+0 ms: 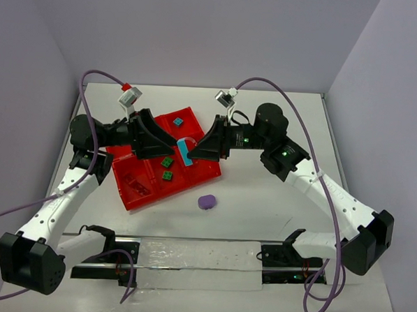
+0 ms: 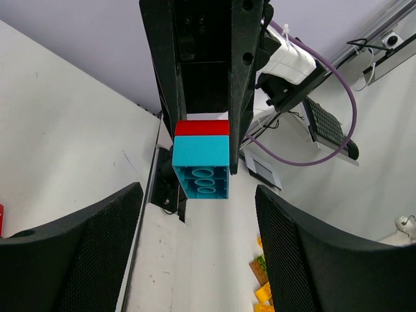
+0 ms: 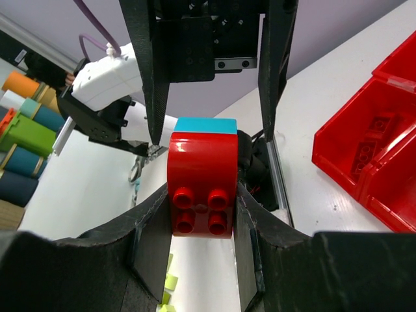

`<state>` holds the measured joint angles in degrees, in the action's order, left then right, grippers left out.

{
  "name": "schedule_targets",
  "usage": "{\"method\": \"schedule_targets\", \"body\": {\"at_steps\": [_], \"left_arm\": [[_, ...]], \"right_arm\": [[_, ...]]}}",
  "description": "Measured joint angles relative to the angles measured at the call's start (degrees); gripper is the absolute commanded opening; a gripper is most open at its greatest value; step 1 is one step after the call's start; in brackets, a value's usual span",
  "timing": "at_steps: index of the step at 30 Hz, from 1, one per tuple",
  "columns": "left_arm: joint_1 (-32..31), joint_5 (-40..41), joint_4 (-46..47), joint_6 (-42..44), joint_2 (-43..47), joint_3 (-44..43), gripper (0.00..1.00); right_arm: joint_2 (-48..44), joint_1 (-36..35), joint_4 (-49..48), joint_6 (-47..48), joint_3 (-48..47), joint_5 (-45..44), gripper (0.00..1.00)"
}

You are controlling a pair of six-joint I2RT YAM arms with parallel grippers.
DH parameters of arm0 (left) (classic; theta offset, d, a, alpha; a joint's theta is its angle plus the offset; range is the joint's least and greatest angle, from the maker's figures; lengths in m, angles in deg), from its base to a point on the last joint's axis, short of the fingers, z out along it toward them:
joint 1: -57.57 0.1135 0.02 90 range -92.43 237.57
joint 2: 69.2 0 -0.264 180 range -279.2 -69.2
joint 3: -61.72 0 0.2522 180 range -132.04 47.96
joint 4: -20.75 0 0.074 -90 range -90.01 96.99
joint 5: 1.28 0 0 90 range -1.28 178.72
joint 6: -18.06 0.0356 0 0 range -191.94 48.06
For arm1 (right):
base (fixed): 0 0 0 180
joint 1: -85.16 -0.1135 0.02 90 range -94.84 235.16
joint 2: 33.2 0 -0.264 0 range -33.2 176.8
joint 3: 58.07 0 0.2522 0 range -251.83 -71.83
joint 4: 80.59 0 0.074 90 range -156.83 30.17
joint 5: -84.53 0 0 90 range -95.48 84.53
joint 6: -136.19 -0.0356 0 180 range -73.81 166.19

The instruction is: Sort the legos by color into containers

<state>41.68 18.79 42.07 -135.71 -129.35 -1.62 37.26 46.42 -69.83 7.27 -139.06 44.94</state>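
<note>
Above the red tray (image 1: 131,200) my two grippers meet tip to tip. The right gripper (image 1: 199,150) (image 3: 202,195) is shut on a red lego (image 3: 201,185) with a teal lego (image 3: 205,125) (image 2: 201,168) stuck on its far end. Facing it, the left gripper (image 1: 171,147) (image 2: 198,214) is open, its fingertips on either side of the teal lego (image 1: 185,155) without touching it. In the containers lie two green legos (image 1: 167,168), a teal one (image 1: 178,121) and red ones (image 1: 138,186). A purple lego (image 1: 207,201) lies on the table in front of the tray.
A metal rail with a clear strip (image 1: 196,257) runs along the near table edge between the arm bases. Some yellow and green legos (image 2: 263,283) show low in the left wrist view. Grey walls close in the table at the back and sides.
</note>
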Motion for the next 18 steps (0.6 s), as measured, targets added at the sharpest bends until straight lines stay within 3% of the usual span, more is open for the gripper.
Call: {"method": "schedule_targets", "body": {"at_steps": [11, 15, 18], "left_arm": [[-0.3, 0.5, -2.3, 1.7, -0.2, 0.0, 0.73], [-0.7, 0.7, -2.6, 2.1, -0.2, 0.0, 0.63], [-0.9, 0.7, -2.8, 2.5, -0.2, 0.0, 0.46]], "right_arm": [[2.0, -2.0, 0.3, 0.2, -1.1, -0.2, 0.06], [2.3, -2.7, 1.0, 0.8, -1.2, -0.6, 0.06], [2.5, -3.0, 1.2, 1.1, -1.4, -0.8, 0.06]]}}
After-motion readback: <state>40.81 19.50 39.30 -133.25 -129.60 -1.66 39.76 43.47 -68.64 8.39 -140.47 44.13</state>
